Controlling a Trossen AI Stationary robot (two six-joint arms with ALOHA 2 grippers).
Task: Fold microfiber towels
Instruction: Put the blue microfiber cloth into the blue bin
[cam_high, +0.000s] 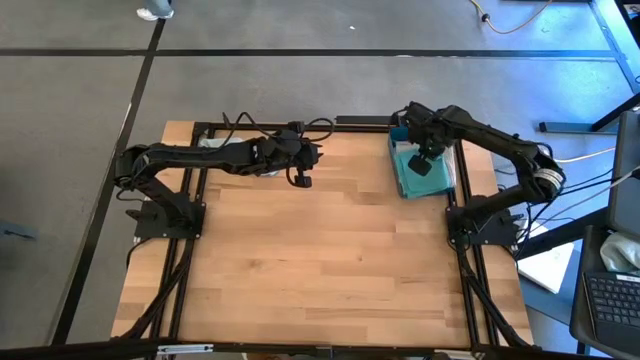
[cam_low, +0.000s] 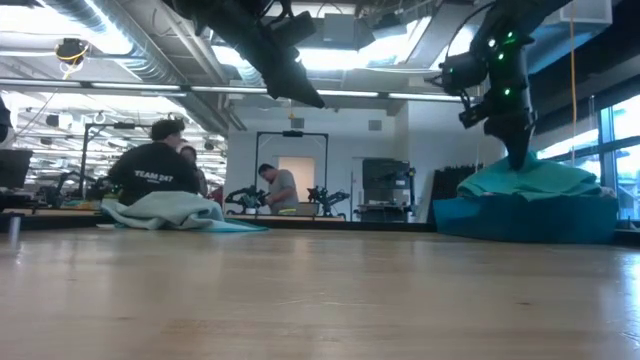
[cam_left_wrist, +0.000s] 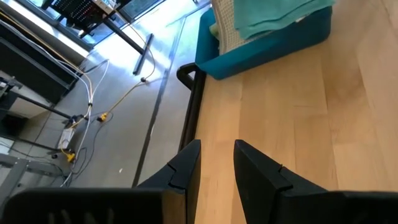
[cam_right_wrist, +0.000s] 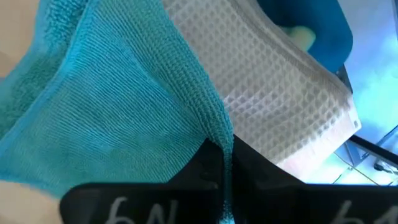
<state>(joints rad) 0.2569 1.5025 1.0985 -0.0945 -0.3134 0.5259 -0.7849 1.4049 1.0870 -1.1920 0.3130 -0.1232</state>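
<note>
- Wooden tabletop (cam_high: 320, 260) fills most of my overhead feed, mostly bare planks, grey floor around it.
- Behind it, the low camera looks into an open workshop with a few people; one sits with their back to me in a dark shirt (cam_low: 152, 172) with white lettering, looks like "TEAM 247" but it's small, so not certain.
- Right gripper (cam_high: 424, 160) sits over the blue tray (cam_high: 402, 187) at the table's far right corner, fingers pressed together on the edge of a teal towel (cam_right_wrist: 106, 112). My right wrist cam shows that fold pinched right between the dark fingers.
- Under the teal one lies a pale waffle-weave towel (cam_right_wrist: 267, 87), also in the tray.
- There's white marking on the gripper body (cam_right_wrist: 143, 211) in the right wrist feed, cut off by the frame, can't read it.
- Left gripper (cam_high: 301, 178) hovers above the far middle of the table, fingers (cam_left_wrist: 186, 171) slightly apart with nothing between them, only wood below.
- More towels (cam_low: 172, 212) lie in a grey and light blue heap at the table's far left, by the left arm.
</note>
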